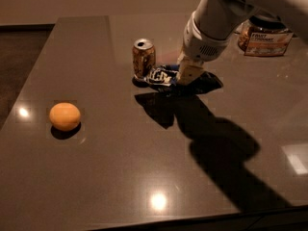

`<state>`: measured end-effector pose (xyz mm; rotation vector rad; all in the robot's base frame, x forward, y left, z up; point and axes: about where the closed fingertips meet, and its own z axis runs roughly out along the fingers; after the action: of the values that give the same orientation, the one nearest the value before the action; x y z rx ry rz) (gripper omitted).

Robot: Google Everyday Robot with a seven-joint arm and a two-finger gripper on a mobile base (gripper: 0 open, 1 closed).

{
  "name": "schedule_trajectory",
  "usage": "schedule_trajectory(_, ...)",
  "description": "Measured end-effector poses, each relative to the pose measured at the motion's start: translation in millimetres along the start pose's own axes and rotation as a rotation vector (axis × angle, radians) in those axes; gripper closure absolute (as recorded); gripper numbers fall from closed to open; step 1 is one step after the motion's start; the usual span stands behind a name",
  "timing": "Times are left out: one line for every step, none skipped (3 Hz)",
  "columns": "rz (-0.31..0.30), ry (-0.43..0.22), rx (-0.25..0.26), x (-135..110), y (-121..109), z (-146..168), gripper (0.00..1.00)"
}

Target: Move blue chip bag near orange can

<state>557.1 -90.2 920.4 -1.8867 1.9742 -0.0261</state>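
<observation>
The blue chip bag (pixel 166 75) is a crumpled navy foil bag with white lettering, held in the air above the dark table near the orange can (pixel 144 58), its left edge in front of the can's base. The can stands upright, tan-orange with a silver top. My gripper (pixel 186 74) comes down from the upper right on a white arm and sits on the middle of the bag, shut on it. The bag's right end (pixel 208 82) sticks out past the gripper.
A round orange fruit (pixel 64 116) lies at the left of the table (pixel 120 167). A glass jar with a dark lid and a label (pixel 265 37) stands at the back right. The arm's shadow falls across the table's right front.
</observation>
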Motion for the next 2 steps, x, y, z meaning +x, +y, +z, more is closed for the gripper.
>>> schedule_trajectory(-0.016, -0.035, 0.012, -9.4, -7.6, 0.8, 0.75)
schedule_trajectory(-0.034, -0.042, 0.016, -13.9, -11.7, 8.1, 0.53)
